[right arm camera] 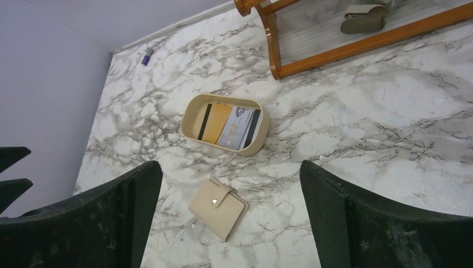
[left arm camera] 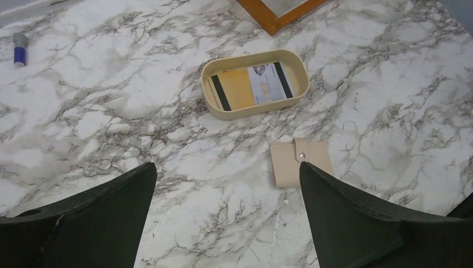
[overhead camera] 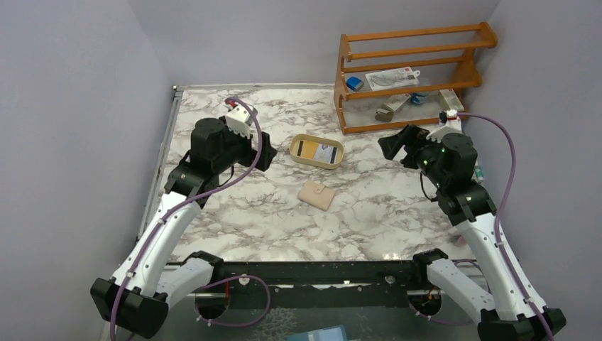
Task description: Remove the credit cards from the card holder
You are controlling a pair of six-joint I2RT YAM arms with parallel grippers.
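Note:
The beige card holder (overhead camera: 316, 195) lies closed and snapped on the marble table, near the middle; it also shows in the left wrist view (left arm camera: 290, 163) and the right wrist view (right arm camera: 217, 208). A yellow-orange credit card (overhead camera: 307, 149) and a bluish-white credit card (overhead camera: 325, 153) lie flat in the oval tan tray (overhead camera: 316, 161) just behind it, as the left wrist view (left arm camera: 237, 89) and right wrist view (right arm camera: 240, 127) show. My left gripper (overhead camera: 264, 150) is open and empty, left of the tray. My right gripper (overhead camera: 395, 146) is open and empty, right of the tray.
A wooden rack (overhead camera: 408, 74) with small items stands at the back right. A small blue-capped object (left arm camera: 20, 49) lies near the table's far left edge. Grey walls close in on both sides.

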